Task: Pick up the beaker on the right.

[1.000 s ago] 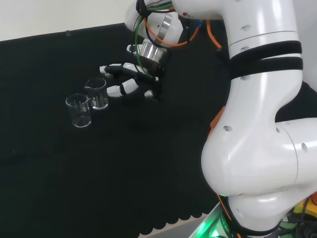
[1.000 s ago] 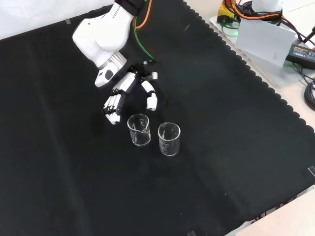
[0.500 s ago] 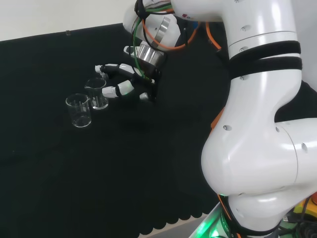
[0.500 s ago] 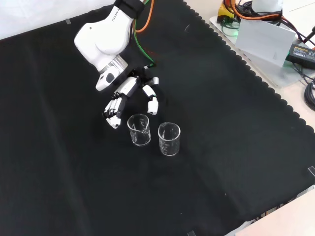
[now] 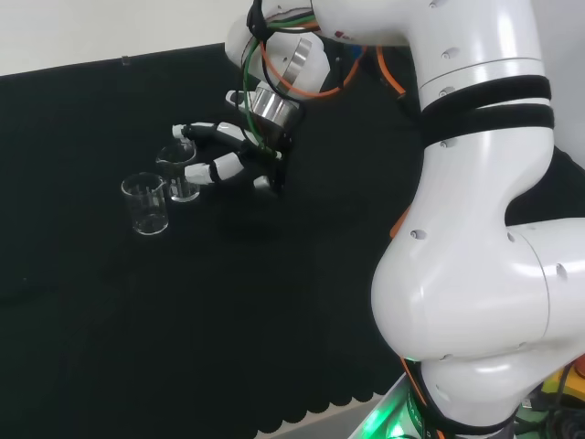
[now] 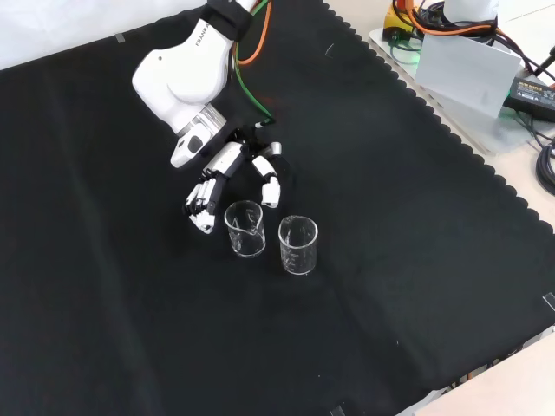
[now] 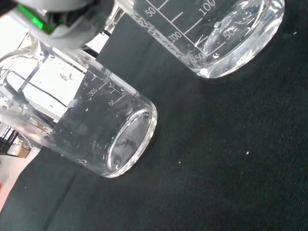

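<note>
In my front view the hand (image 6: 227, 169), fingers spread and holding nothing, sits just up-left of the left beaker (image 6: 244, 229), right beaker (image 6: 297, 245) just beside it, open black cloth (image 6: 416, 260) out to the right edge.

Light: even and bright overhead, matte black cloth (image 6: 390, 217) absorbs it.
Glare: highlights on white arm link (image 5: 475, 274) and beaker (image 7: 96, 130) glass.
Blur: wrist view's near edge soft.
Shadows: faint.
</note>
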{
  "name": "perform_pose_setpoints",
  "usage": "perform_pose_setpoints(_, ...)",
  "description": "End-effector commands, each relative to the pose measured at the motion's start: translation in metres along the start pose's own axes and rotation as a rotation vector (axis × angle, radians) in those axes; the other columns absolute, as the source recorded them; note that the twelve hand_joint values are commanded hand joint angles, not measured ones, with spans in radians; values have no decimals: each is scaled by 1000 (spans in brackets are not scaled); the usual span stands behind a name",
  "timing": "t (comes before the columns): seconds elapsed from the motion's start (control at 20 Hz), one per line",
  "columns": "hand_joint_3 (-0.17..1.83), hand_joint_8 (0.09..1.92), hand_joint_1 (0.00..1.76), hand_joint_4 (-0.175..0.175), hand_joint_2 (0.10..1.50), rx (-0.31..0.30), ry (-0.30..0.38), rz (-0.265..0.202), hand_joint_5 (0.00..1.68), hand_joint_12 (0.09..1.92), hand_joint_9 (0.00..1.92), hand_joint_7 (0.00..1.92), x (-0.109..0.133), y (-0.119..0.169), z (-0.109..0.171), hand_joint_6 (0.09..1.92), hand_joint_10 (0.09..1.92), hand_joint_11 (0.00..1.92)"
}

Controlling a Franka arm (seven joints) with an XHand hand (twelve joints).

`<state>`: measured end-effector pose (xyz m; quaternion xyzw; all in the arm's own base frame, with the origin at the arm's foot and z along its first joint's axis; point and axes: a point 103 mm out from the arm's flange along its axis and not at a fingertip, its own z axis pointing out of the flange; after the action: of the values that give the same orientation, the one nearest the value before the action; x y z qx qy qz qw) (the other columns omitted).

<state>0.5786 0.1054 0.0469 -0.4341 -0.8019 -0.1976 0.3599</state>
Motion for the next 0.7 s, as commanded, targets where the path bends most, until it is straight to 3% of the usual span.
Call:
perform_pose_setpoints(0.05, 665, 672, 819, -90, 484, 10, 17, -7, 324, 1236, 322, 213, -2, 8, 8, 87, 705, 0)
perform_pose_setpoints(0.7, 665, 667, 840, -79, 490, 1, 42, -41, 448, 1280, 392, 307, 0, 16, 19, 87, 682, 0)
